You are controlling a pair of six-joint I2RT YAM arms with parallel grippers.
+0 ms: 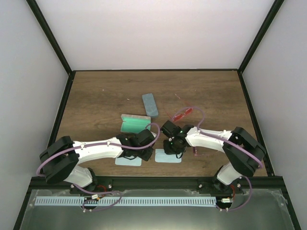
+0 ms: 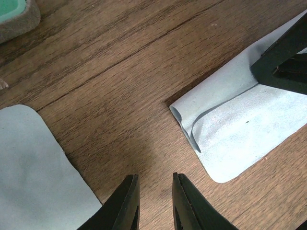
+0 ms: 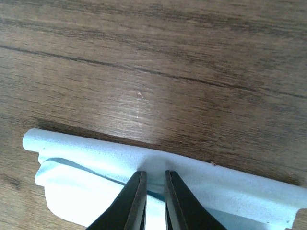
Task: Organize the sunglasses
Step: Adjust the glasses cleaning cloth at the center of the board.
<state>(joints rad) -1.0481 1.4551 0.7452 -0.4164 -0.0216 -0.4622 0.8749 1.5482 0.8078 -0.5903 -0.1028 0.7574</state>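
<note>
Where: red pair right of table centre, beyond right gripper, apart | pink pair, faint, by near edge, just right of cloth | Handling: likely light, thin, brittle; take by the bridge | right gripper slightly open over a cloth fold | left gripper barely parted, empty

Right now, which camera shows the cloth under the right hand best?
The left wrist view: the cloth shows its rounded corner and raised crease plain. The right wrist view gives only a folded strip by the right hand. From above, the right arm hides only part of it.
</note>
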